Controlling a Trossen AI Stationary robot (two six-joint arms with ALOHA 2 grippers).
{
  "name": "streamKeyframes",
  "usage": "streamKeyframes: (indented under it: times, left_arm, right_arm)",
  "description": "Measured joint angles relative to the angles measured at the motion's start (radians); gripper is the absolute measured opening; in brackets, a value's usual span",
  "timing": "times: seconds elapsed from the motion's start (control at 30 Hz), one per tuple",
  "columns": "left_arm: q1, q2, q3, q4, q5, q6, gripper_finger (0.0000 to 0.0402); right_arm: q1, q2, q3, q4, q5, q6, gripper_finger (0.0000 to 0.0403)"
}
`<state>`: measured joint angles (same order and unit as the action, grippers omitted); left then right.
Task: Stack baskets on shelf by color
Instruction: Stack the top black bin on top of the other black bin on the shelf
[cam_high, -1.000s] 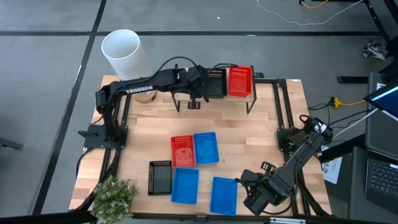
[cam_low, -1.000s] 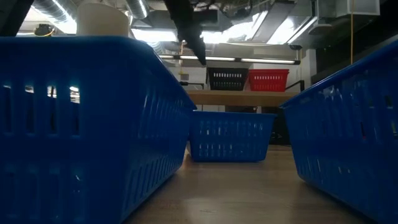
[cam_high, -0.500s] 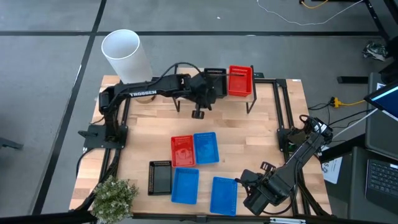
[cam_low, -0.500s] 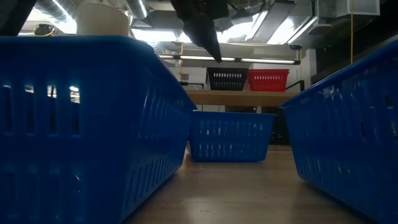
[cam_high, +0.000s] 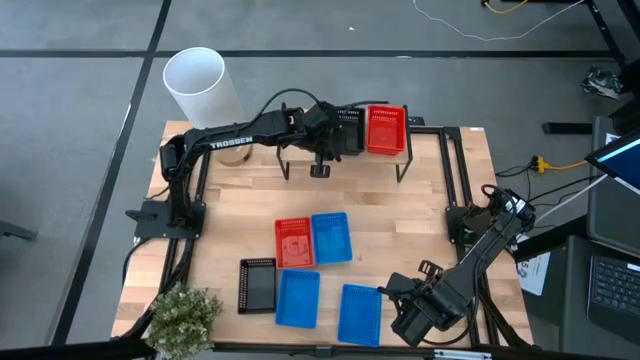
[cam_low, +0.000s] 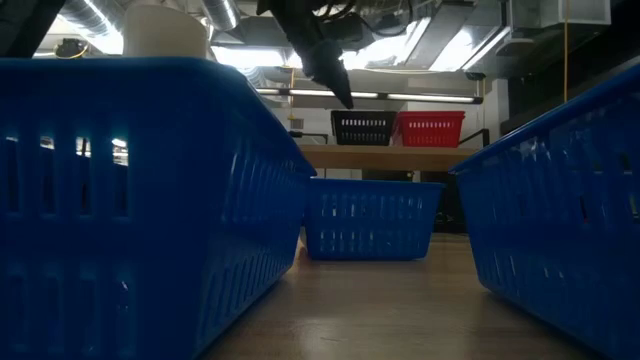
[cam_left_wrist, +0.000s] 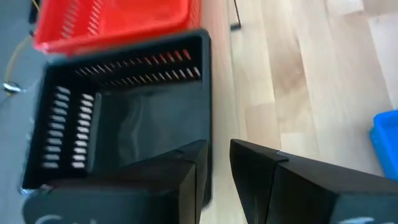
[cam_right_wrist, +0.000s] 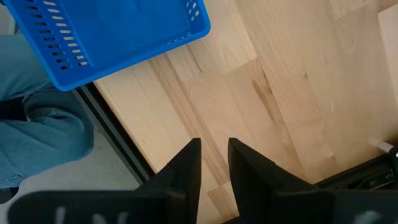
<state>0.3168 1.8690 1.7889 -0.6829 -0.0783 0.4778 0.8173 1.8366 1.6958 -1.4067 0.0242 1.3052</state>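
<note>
The shelf stands at the table's far edge. A black basket and a red basket rest side by side on its top by their bottoms. On the table lie a red basket, a black basket and three blue baskets. My left gripper hovers open at the shelf's near edge, just beside and above the shelf's black basket. My right gripper waits part open at the table's near right corner.
A white cylinder stands at the far left corner and a small plant at the near left corner. A person's jeans show past the near edge. Bare wood lies between the shelf and the baskets on the table.
My left gripper swung a little toward the table's near edge and right, then came back toward the shelf, ending slightly farther right beside the black basket. The baskets have kept their places.
</note>
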Motion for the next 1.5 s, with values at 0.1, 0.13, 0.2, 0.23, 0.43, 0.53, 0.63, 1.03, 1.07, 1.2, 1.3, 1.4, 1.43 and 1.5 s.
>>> streamKeyframes:
  times: [0.1, 0.13, 0.2, 0.23, 0.43, 0.53, 0.63, 1.03, 1.07, 1.2, 1.3, 1.4, 1.43, 1.5]
  left_arm:
    - [-0.001, 0.0, 0.0, 0.031, 0.019, 0.0, 0.0063]
    - [-0.002, 0.0, 0.0, 0.04, 0.021, 0.0, 0.0063]
    - [-0.002, 0.0, 0.0, 0.049, 0.024, 0.0, 0.0063]
    - [-0.002, 0.0, 0.0, 0.051, 0.022, 0.001, 0.0063]
    - [-0.027, -0.032, 0.0, 0.019, -0.079, 0.042, 0.0063]
    - [-0.038, -0.078, 0.001, 0.011, -0.157, 0.086, 0.0063]
    - [-0.018, -0.121, 0.001, -0.005, -0.128, 0.152, 0.0063]
    - [0.246, -0.023, 0.001, 0.162, 0.363, 0.101, 0.0063]
    - [0.249, -0.009, 0.001, 0.19, 0.369, 0.1, 0.0063]
    - [0.243, 0.03, 0.001, 0.276, 0.368, 0.1, 0.0063]
    - [0.239, 0.041, 0.001, 0.276, 0.365, 0.099, 0.0063]
    - [0.242, 0.057, 0.001, 0.242, 0.347, 0.081, 0.0063]
    - [0.243, 0.062, 0.001, 0.228, 0.337, 0.078, 0.0063]
    - [0.244, 0.068, 0.001, 0.215, 0.296, 0.079, 0.0063]
  right_arm:
    - [0.0, 0.0, 0.0, 0.0, 0.0, 0.0, 0.0079]
    - [0.0, 0.0, 0.0, 0.0, 0.0, 0.0, 0.0079]
    - [0.0, 0.0, 0.0, 0.0, 0.0, 0.0, 0.0079]
    - [0.0, 0.0, 0.0, 0.0, 0.0, 0.0, 0.0079]
    - [-0.003, 0.0, 0.0, -0.005, 0.036, -0.071, 0.0079]
    - [-0.024, 0.0, 0.0, -0.006, 0.079, -0.144, 0.0079]
    - [-0.068, 0.0, 0.0, -0.011, 0.12, -0.221, 0.0079]
    - [-0.237, 0.0, 0.0, -0.043, 0.114, -0.322, 0.0079]
    - [-0.239, 0.0, 0.0, -0.048, 0.114, -0.322, 0.0079]
    - [-0.239, 0.0, 0.0, -0.068, 0.114, -0.322, 0.0079]
    - [-0.238, 0.0, 0.0, -0.071, 0.114, -0.322, 0.0079]
    - [-0.237, 0.0, 0.0, -0.073, 0.114, -0.321, 0.0079]
    - [-0.235, 0.0, 0.0, -0.072, 0.114, -0.321, 0.0079]
    - [-0.231, 0.0, 0.0, -0.073, 0.114, -0.321, 0.0079]
